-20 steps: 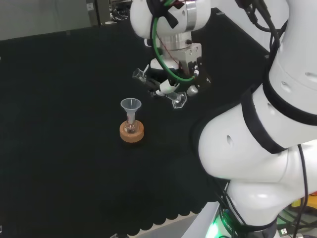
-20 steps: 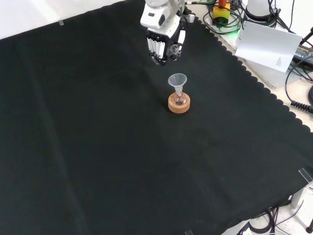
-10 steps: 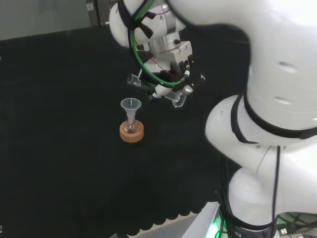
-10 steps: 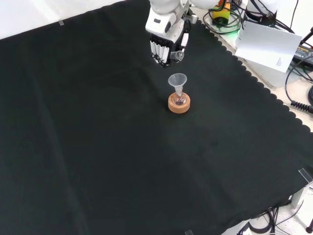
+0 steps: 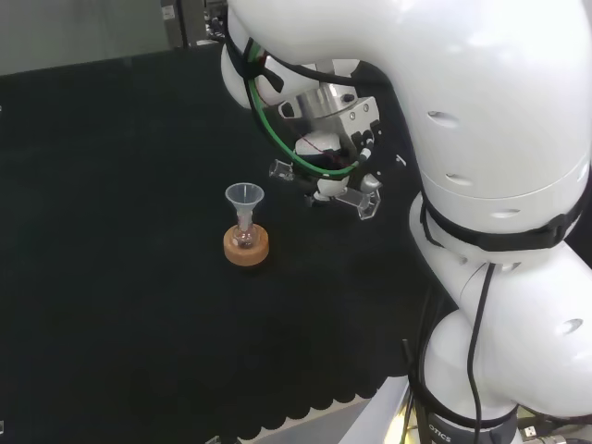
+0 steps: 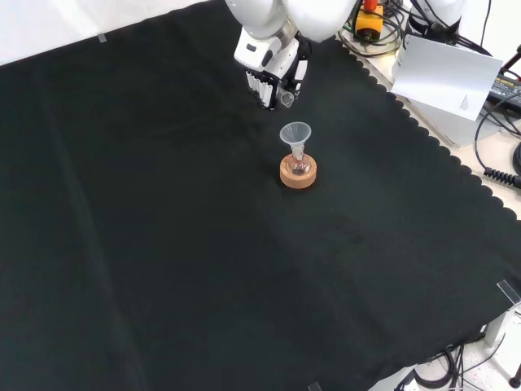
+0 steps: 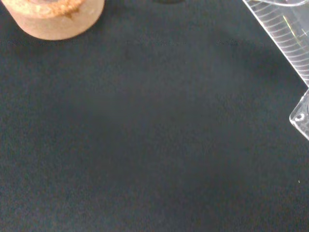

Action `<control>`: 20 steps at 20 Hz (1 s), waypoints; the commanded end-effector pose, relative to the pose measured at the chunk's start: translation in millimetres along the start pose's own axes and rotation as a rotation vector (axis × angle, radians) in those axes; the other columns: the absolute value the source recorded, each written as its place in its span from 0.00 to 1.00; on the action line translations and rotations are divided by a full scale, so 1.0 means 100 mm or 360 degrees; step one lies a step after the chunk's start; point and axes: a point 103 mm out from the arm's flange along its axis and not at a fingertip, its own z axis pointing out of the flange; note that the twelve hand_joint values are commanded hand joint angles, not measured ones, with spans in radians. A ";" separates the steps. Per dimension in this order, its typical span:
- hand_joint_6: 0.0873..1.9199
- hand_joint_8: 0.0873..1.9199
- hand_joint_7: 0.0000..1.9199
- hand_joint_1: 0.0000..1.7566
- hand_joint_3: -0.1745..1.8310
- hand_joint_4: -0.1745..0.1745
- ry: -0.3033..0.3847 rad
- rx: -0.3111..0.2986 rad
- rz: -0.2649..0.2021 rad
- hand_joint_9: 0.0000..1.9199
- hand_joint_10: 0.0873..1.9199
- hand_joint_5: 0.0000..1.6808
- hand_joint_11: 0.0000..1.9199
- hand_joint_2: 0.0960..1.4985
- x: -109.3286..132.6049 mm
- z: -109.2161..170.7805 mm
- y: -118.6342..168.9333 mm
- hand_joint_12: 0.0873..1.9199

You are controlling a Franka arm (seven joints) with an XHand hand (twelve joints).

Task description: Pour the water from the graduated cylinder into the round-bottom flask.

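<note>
Hand (image 6: 271,77) enters front view from 12 o'clock, fingers (image 6: 262,88) pointing down toward cloth, curled round clear graduated cylinder (image 5: 319,188). In head view, hand (image 5: 335,176) sits at centre, cylinder lying near horizontal across it, ends sticking out at 9 and 3 o'clock. Wrist bent over, green cable looped beside it. Big white arm links (image 5: 481,129) arch over from 3 o'clock side, elbow high, base at 5 o'clock.

You see the cork ring (image 7: 53,17) resting on the black cloth (image 7: 145,145) of the desk, and well apart from it the clear graduated cylinder (image 7: 289,38), its ruled marks and base showing.
</note>
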 end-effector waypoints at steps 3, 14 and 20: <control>0.56 0.18 0.60 0.65 0.09 0.00 -0.0091 0.0032 -0.0026 0.70 0.01 0.54 0.63 0.76 0.10 -0.08 -0.02 0.36; 0.56 0.18 0.60 0.65 0.09 0.00 -0.0233 0.0114 -0.0016 0.70 0.01 0.54 0.63 0.76 0.13 -0.13 0.02 0.36; 0.56 0.18 0.60 0.65 0.09 0.00 -0.0287 0.0181 0.0022 0.70 0.01 0.54 0.63 0.76 0.14 -0.20 0.05 0.36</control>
